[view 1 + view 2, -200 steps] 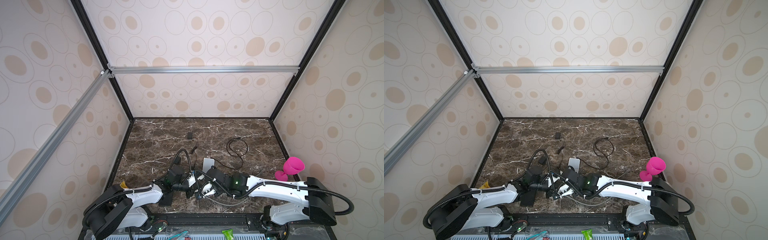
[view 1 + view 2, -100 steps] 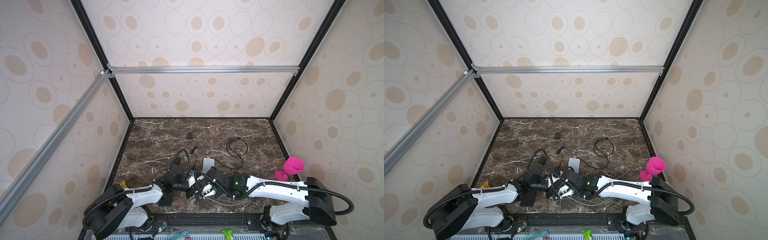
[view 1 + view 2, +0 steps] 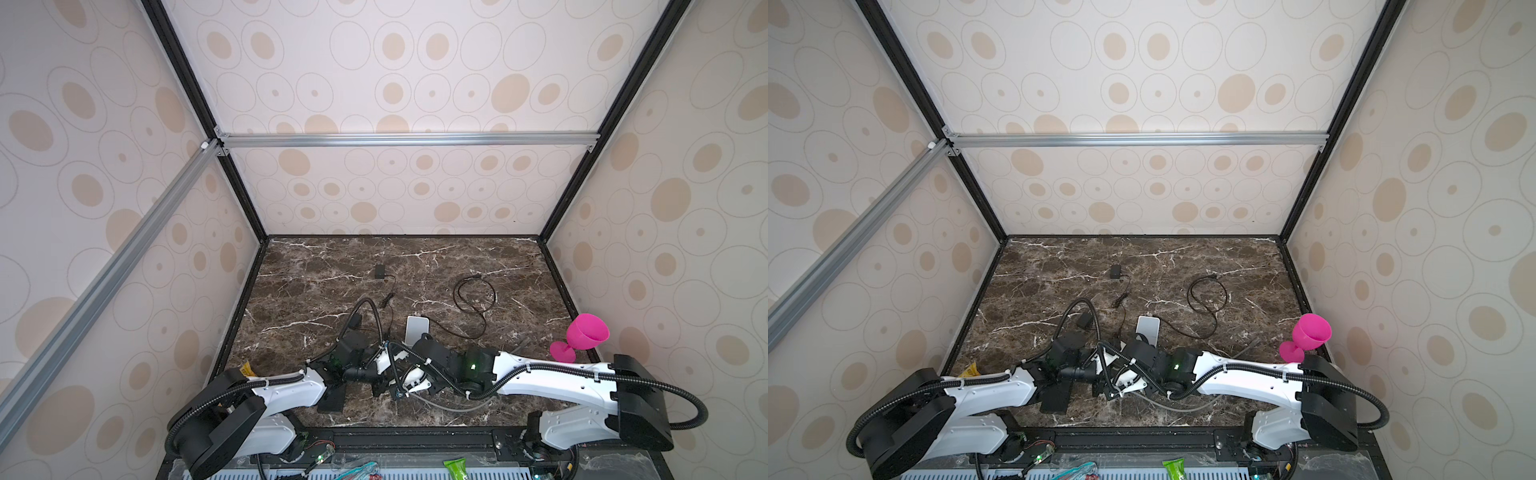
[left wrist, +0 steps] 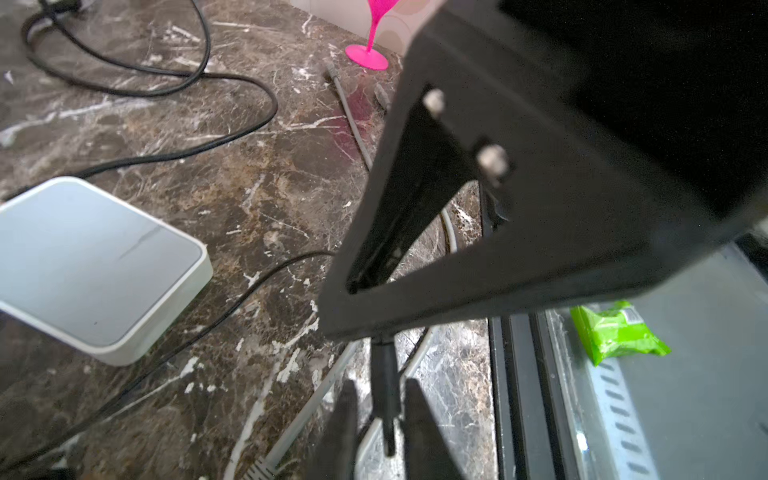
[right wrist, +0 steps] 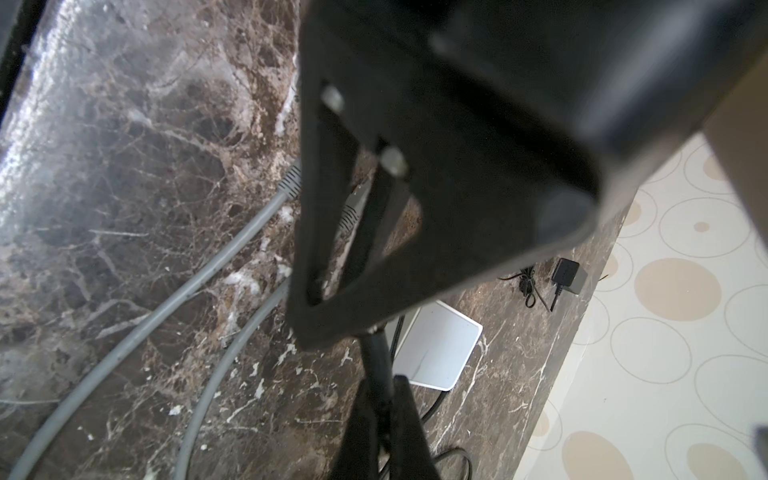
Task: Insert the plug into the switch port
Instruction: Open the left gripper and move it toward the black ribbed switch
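Switch [image 4: 91,257], 1 white, 2 grey cables [image 5: 232,249], 1 pink goblet [image 3: 586,332]

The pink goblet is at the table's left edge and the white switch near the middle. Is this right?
No: the pink goblet is at the right edge, as both top views show. The white switch is indeed near the middle.
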Available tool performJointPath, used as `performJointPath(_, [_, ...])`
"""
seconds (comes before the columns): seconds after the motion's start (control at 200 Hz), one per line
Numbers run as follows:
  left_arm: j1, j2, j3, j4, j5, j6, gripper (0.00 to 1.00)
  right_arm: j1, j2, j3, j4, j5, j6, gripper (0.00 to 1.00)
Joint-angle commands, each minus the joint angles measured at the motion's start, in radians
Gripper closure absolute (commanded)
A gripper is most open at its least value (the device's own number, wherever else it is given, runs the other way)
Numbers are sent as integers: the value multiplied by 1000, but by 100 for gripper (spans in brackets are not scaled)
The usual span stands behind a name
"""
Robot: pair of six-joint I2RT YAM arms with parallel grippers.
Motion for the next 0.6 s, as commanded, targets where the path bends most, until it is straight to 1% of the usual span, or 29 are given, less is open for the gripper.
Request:
performJointPath(0.0, [-7, -142, -28, 3, -178, -47, 2, 9, -6, 1, 30, 23, 48, 100])
performJointPath(0.06, [-7, -261, -47, -32, -365, -116, 2, 9, -15, -15, 68, 22, 84, 100])
performJointPath(0.135, [-7, -425, -63, -107, -673, -235, 2, 8, -34, -48, 130, 16, 127, 100])
performJointPath(0.18, [-5, -525, -60, -194, -853, -330, 2, 8, -44, -66, 164, 16, 152, 100])
performJointPath(0.21, [-4, -585, -53, -276, -938, -381, 2, 7, -48, -77, 180, 17, 169, 100])
performJointPath(0.25, [2, -665, -43, -354, -1013, -438, 2, 8, -52, -89, 204, 23, 198, 100])
performJointPath(0.31, [10, -758, -17, -470, -1086, -528, 2, 8, -52, -96, 226, 30, 254, 100])
performJointPath(0.375, [15, -802, 17, -574, -1126, -609, 2, 5, -46, -87, 230, 34, 326, 100])
performJointPath(0.485, [22, -783, 99, -743, -1157, -722, 2, -13, -40, -61, 210, 16, 463, 100])
performJointPath(0.53, [24, -768, 132, -798, -1150, -752, 2, -29, -44, -52, 202, -1, 531, 100])
performJointPath(0.595, [27, -743, 174, -863, -1117, -777, 2, -65, -56, -46, 201, -60, 645, 100])
